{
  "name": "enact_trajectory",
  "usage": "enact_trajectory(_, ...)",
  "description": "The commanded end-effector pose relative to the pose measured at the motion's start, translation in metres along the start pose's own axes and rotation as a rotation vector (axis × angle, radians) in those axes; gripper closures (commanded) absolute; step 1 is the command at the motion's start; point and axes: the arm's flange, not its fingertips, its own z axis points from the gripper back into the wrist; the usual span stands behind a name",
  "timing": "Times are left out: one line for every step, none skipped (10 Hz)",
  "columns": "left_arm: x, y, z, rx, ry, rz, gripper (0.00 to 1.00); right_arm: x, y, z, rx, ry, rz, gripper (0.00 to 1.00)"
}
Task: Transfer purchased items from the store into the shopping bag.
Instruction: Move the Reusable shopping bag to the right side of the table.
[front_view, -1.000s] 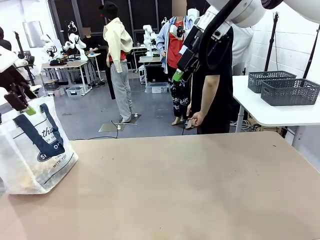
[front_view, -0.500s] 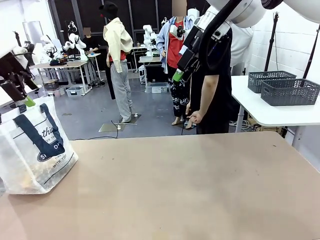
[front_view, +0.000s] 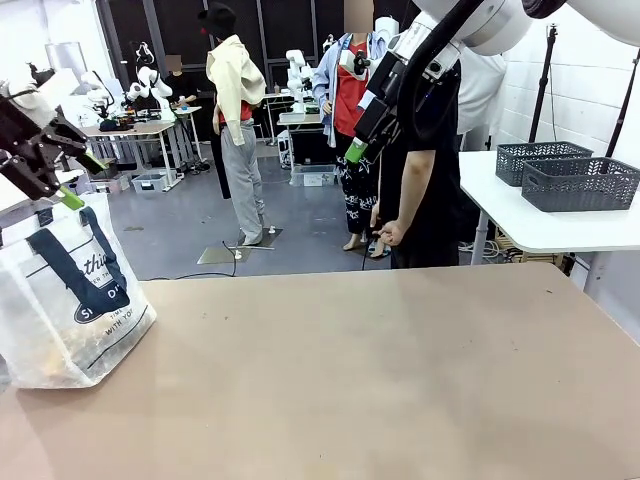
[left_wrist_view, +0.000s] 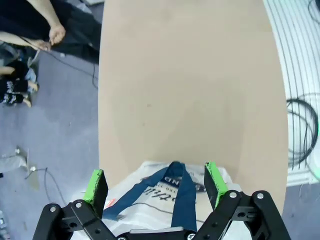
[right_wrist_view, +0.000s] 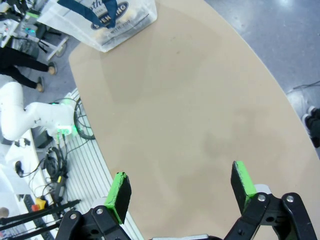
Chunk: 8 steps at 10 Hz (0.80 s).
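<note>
Jaws, left: spread wide and holding nothing; my left gripper (front_view: 62, 165) hangs in the air at the upper left of the front view, just above the shopping bag (front_view: 70, 300).
Jaws, right: spread wide too, nothing between them; my right gripper (front_view: 362, 135) sits high in the upper middle of the front view, in front of the person (front_view: 425, 150) in black.
Left wrist view: my left gripper (left_wrist_view: 156, 180) looks down at a slant with its two green pads (left_wrist_view: 95, 184) either side of the shopping bag (left_wrist_view: 165, 200) and its navy handles (left_wrist_view: 181, 195), clear of both.
Right wrist view: my right gripper (right_wrist_view: 182, 192) looks down on bare table (right_wrist_view: 200, 110), with the shopping bag (right_wrist_view: 107, 20) far off at the upper left of that frame.
Bag place: lower left of the front view, standing on the table (front_view: 380, 380) near its left edge.
Bag direction: upright, mouth upward, logo face turned toward the camera; long axis runs up and down.
Bag contents: something tan and yellow shows dimly through the plastic at the bottom; I cannot tell what.
Open room: the tabletop from the bag rightward to the far right edge is bare.
Edges: the far edge runs across the middle of the front view, and the person stands just beyond it.
Side table: two dark grey baskets (front_view: 575, 180) at the right of the front view.
</note>
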Motion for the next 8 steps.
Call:
enact_trajectory(-0.019, 0.017, 0.001, 0.001, -0.117, 0.126, 0.0, -0.002, 0.0, 0.0, -0.004, 0.012, 0.003, 0.0)
enact_trajectory(-0.027, 0.022, -0.003, 0.013, -0.146, 0.232, 0.0, -0.002, 0.0, 0.0, -0.004, 0.012, 0.003, 0.0)
enact_trajectory(-0.035, 0.027, -0.006, 0.034, -0.161, 0.273, 0.0, -0.002, 0.0, 0.0, -0.004, 0.012, 0.003, 0.0)
enact_trajectory(-0.04, 0.031, -0.009, 0.05, -0.169, 0.285, 0.0, -0.002, 0.0, 0.0, -0.004, 0.012, 0.003, 0.0)
enact_trajectory(-0.047, 0.035, -0.011, 0.046, -0.185, 0.313, 0.0, -0.002, 0.0, 0.0, -0.004, 0.012, 0.003, 0.0)
enact_trajectory(-0.052, 0.037, -0.014, 0.046, -0.199, 0.316, 0.0, -0.002, 0.0, 0.0, -0.004, 0.012, 0.003, 0.0)
enact_trajectory(-0.054, 0.037, -0.015, 0.03, -0.206, 0.318, 0.0, -0.002, 0.0, 0.0, -0.004, 0.012, 0.003, 0.0)
enact_trajectory(-0.055, 0.037, -0.017, 0.012, -0.192, 0.317, 0.0, -0.002, 0.0, 0.0, -0.004, 0.012, 0.003, 0.0)
